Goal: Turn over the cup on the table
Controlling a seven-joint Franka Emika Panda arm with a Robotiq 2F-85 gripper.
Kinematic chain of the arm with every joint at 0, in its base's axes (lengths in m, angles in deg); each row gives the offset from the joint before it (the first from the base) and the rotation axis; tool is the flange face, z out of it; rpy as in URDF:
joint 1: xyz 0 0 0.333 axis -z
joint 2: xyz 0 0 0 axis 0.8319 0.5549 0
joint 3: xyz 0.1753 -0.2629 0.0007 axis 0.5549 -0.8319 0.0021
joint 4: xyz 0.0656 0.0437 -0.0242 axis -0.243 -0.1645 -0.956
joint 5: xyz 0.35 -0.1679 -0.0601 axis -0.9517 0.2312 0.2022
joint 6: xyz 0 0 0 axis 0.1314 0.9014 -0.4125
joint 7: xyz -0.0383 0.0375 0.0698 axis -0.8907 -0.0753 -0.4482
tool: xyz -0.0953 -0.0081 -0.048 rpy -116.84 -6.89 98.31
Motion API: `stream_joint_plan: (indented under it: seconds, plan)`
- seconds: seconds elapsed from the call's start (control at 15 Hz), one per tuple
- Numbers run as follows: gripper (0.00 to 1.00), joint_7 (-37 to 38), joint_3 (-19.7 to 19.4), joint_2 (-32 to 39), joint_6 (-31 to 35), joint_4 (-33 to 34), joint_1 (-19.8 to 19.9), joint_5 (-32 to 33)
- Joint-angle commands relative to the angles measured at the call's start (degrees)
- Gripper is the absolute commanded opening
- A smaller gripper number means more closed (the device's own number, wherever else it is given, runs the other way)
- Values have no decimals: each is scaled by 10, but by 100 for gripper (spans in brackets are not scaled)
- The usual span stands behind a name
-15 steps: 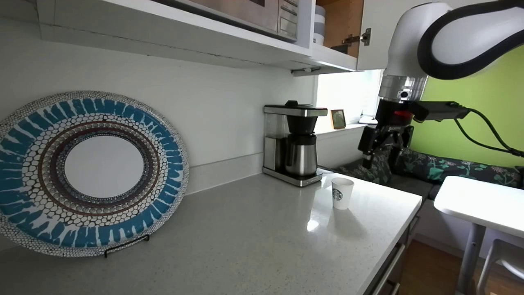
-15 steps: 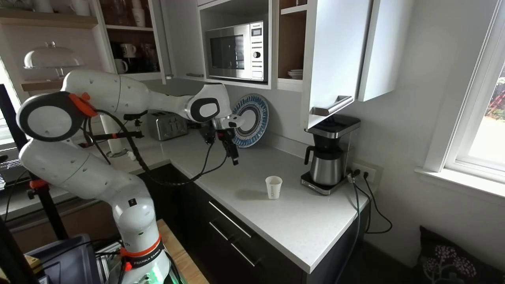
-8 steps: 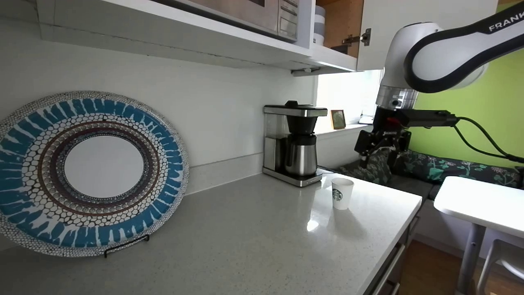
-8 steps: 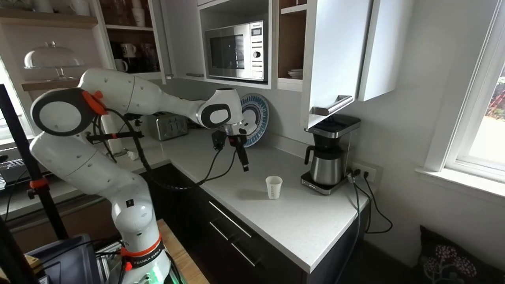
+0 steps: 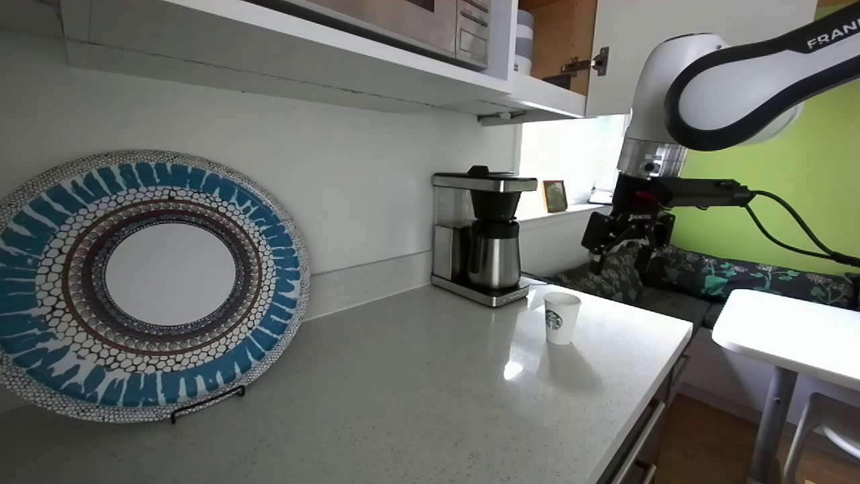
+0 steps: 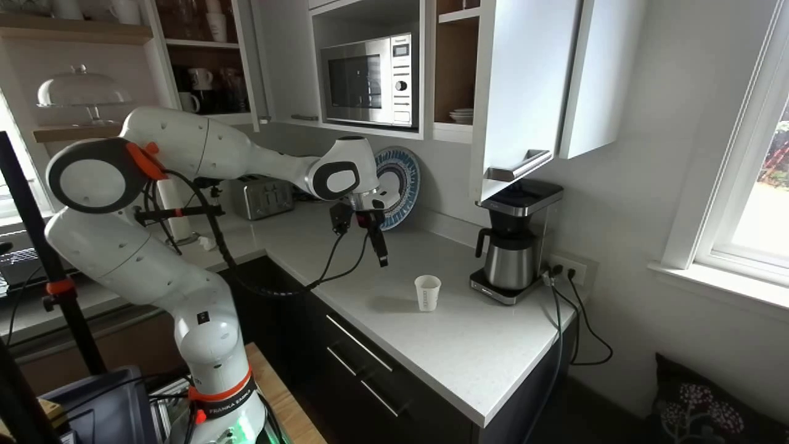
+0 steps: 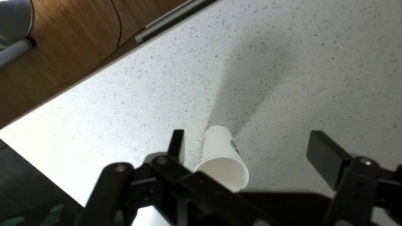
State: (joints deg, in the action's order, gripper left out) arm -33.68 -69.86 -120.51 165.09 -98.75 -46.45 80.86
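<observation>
My gripper point(image 7: 249, 149) hangs above the counter point(image 5: 430, 390), its fingers wide apart, near the cup point(image 5: 562, 317) but not touching it. The cup stands upright on the counter, mouth up. Close by is the coffee maker point(image 6: 516, 256), with a cupboard door point(image 6: 530, 92) jutting out above it. Farther along, a large round plate point(image 5: 164, 282) rests on a black wire stand point(image 5: 208, 400).

In an exterior view I also find the microwave point(image 6: 357, 80), a toaster point(image 6: 262, 198) and dark drawers point(image 6: 357, 370) under the counter. In an exterior view I see flowered cushions point(image 5: 759, 274) and a white table point(image 5: 793, 336), apart from the counter. The wrist view gives me the cup's pale inside and its long soft shadow point(image 7: 248, 84); the gripper hides part of the rim.

The counter is smooth and glossy, with fine grey specks in the wrist view. The cup is white, narrower at its base, with a round dark logo point(image 5: 553, 319). The coffee maker is black and brushed steel. Blue and pebbled rings circle the plate's plain pale centre.
</observation>
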Motion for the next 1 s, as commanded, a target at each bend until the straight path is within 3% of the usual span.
stream_joint_plan:
  seconds: [0.0, 0.4, 0.67, 0.93]
  plan:
    - [100, 2, -4, 0, -2, 1, -5, 3]
    - [100, 2, -4, 0, -2, 1, -5, 3]
    - [100, 49, 7, 30, 19, 0, 35, 66]
    - [100, 69, -2, 69, 52, 4, 49, 108]
